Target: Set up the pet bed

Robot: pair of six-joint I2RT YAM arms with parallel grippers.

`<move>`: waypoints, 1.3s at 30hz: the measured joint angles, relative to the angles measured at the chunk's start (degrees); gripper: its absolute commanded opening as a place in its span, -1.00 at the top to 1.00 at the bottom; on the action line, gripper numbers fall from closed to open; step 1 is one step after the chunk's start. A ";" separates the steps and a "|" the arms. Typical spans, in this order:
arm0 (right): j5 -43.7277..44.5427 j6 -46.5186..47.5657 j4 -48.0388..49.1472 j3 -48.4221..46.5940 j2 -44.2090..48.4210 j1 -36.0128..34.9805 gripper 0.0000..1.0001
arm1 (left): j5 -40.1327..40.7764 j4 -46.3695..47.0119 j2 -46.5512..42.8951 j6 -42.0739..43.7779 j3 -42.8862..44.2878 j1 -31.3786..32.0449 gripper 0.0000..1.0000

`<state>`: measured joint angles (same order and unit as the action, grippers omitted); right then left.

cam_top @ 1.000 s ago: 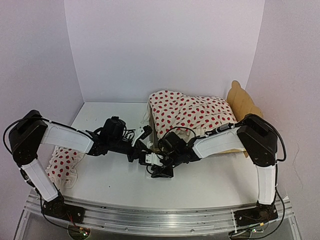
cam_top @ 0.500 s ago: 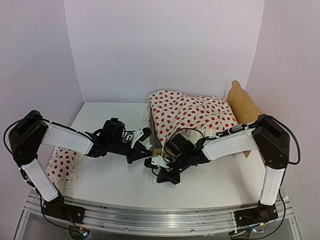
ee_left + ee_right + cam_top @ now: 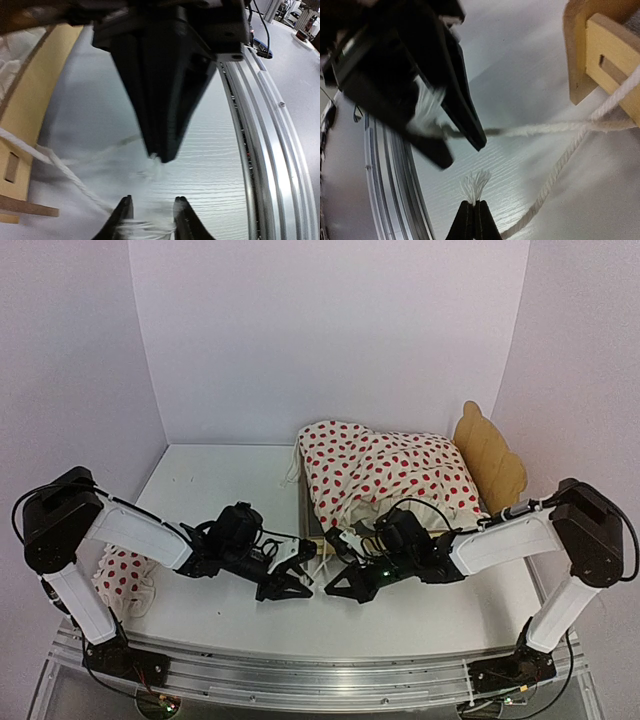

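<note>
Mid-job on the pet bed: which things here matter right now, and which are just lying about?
In play: pet bed; white cords off its frame, one frayed end pinched in the right claw; left claw, open, at the other.
Lying about: red-dotted cloth heaped on the bed; red-dotted pillow, far left.

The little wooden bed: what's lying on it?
A cream cloth with red dots is heaped over the pet bed. It hides whatever lies beneath; only the headboard and foot end show.
</note>
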<state>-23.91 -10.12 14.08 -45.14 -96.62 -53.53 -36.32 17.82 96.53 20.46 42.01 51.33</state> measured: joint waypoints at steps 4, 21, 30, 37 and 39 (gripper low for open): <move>1.85 -6.28 6.62 2.34 0.09 0.64 1.00 | -0.16 -1.70 -0.02 0.84 -0.68 0.70 -0.07; 17.81 -16.80 20.05 9.61 0.74 0.64 1.00 | 23.39 3.66 -0.14 -19.71 4.04 4.42 0.16; 19.44 -16.74 23.90 9.60 0.48 0.64 1.00 | 35.26 4.70 5.62 -37.82 8.22 6.95 0.27; 19.66 -16.13 24.32 9.61 0.42 0.64 1.00 | 38.10 4.20 9.34 -43.66 11.48 7.39 0.71; 19.73 -16.00 24.60 9.73 0.42 0.64 1.00 | 39.28 3.85 10.08 -44.34 11.92 7.37 0.88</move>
<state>-4.17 -26.12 38.68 -35.40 -96.20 -52.88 2.96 21.67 106.62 -23.88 53.93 58.70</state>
